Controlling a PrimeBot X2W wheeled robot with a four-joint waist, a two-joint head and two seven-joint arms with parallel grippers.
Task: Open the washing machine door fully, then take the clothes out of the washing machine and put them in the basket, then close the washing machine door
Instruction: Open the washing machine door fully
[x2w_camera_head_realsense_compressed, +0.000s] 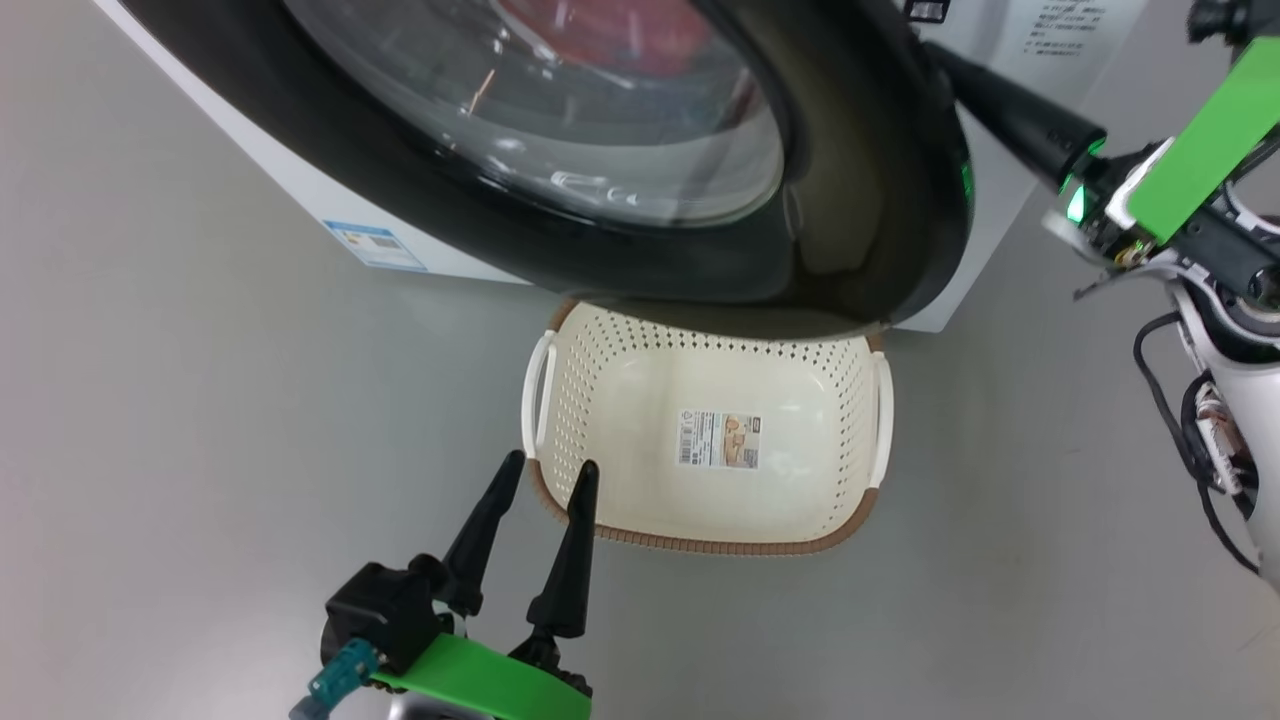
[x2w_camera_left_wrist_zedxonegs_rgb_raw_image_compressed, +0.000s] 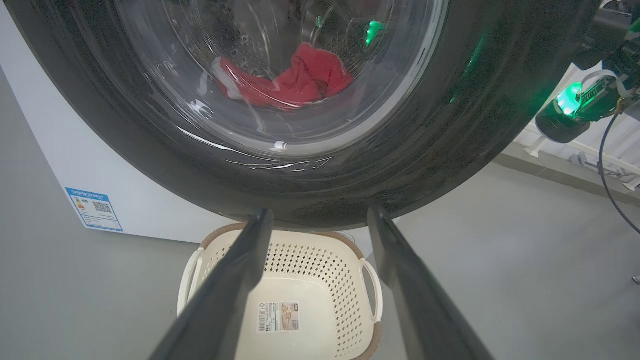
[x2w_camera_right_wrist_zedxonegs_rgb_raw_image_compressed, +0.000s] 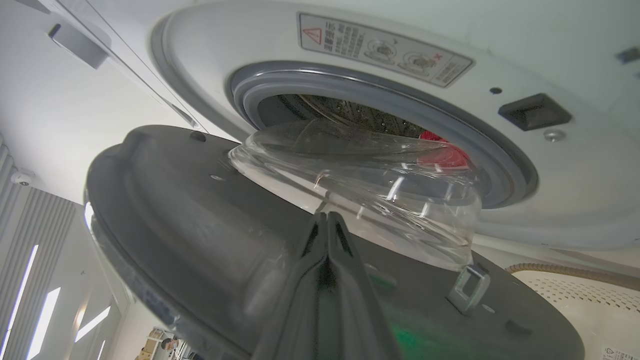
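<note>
Lower left of the head view: my left gripper (x2w_camera_head_realsense_compressed: 551, 462) stands wide open and holds nothing. Its fingertips overlap the near left corner of the basket (x2w_camera_head_realsense_compressed: 640, 420).

Centre: the basket sits on the floor, empty, partly under the door (x2w_camera_head_realsense_compressed: 860, 200). I judge it light and likely to slide if bumped.

Upper centre: the door is swung partway off the machine (x2w_camera_left_wrist_zedxonegs_rgb_raw_image_compressed: 75, 150), not fully open. It is rigid and hinged, and its glossy black rim looks slippery. I would not pinch the rim. Pushing on the matt inner face near the free edge seems safer.

Through the glass in the left wrist view, the clothes (x2w_camera_left_wrist_zedxonegs_rgb_raw_image_compressed: 300, 80) lie low in the drum, well apart from both grippers. They look soft, light and limp. I would pinch a raised fold, not the trim.

Upper right of the head view: my right gripper (x2w_camera_right_wrist_zedxonegs_rgb_raw_image_compressed: 326, 216) reaches behind the door's edge. Its fingers are pressed together with nothing between them. They lie along the inner face, tips just beside the glass bowl.
</note>
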